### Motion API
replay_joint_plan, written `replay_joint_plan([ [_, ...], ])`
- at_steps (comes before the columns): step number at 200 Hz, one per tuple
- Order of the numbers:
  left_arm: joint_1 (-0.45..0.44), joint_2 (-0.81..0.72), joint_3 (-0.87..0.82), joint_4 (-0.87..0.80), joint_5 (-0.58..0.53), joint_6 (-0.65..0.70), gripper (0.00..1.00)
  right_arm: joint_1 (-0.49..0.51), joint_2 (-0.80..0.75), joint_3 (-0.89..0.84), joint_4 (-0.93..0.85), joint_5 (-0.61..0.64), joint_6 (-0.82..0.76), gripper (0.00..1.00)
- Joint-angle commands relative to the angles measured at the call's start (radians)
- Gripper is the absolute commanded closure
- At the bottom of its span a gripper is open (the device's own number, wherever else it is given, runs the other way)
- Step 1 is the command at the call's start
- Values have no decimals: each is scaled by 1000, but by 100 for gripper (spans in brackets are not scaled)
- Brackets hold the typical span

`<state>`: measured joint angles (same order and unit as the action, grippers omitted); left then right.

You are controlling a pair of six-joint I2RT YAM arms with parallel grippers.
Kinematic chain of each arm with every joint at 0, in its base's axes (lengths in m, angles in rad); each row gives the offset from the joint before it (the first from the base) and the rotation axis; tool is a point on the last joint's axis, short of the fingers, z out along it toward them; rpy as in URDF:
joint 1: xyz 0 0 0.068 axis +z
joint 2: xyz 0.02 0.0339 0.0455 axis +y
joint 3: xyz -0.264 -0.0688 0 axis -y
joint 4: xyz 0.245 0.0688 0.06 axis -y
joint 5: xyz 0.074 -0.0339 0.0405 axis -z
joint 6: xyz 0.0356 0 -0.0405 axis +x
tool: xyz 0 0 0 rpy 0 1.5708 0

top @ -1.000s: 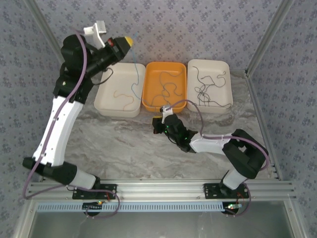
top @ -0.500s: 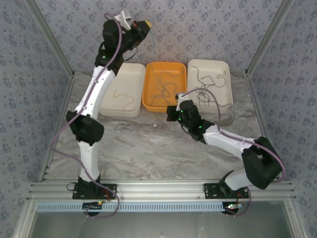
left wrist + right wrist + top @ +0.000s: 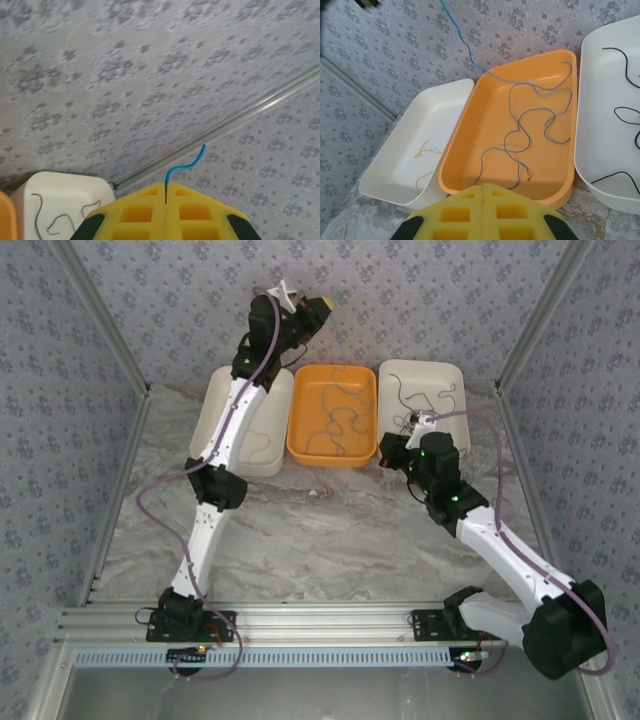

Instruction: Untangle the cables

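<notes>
My left gripper (image 3: 166,186) is pinched shut on the blue cable (image 3: 186,166). A short curled end pokes up out of the seam between the yellow fingers. In the top view this gripper (image 3: 322,306) is raised high against the back wall (image 3: 440,290), above the far edge of the orange tray (image 3: 300,410).

From there the blue cable (image 3: 460,37) drops steeply, down and toward me. It meets the orange tray's (image 3: 457,150) far rim near its middle, then lies in loose loops across the tray floor. So its long axis is nearly upright: pinched end high at the back, slack end low in the tray. I cannot tell whether those loops are one strand or several caught together.

My right gripper (image 3: 483,186) is closed with nothing between the fingers. It is raised by the tray's near right corner, pointing across the tray, with the loops just ahead of it. It is the nearer one to the trailing part, so I judge any pin or pull on the slack falls to it.

The tan cables (image 3: 425,150) lie in the left white tray (image 3: 395,165), and the black cables (image 3: 625,112) in the right white tray (image 3: 600,80).
</notes>
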<state>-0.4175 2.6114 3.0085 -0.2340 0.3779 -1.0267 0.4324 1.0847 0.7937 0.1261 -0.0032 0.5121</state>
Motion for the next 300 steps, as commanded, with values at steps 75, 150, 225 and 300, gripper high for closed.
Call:
replay_joint_plan([
  [75,-5,44,-141,-50,-65,53,100,-6,-92,-95,-55,-55,63,95],
  [150,10,129,-156,-57,-58,15,15,6,-176,-130,-138,-32,47,86],
  [225,-49,-165,-168,-511,-379,264,1,-73,-295,2,-419,137,-40,13],
  [300,30,-992,-1477,150,-401,260,1,-249,-368,78,-580,178,-116,1],
])
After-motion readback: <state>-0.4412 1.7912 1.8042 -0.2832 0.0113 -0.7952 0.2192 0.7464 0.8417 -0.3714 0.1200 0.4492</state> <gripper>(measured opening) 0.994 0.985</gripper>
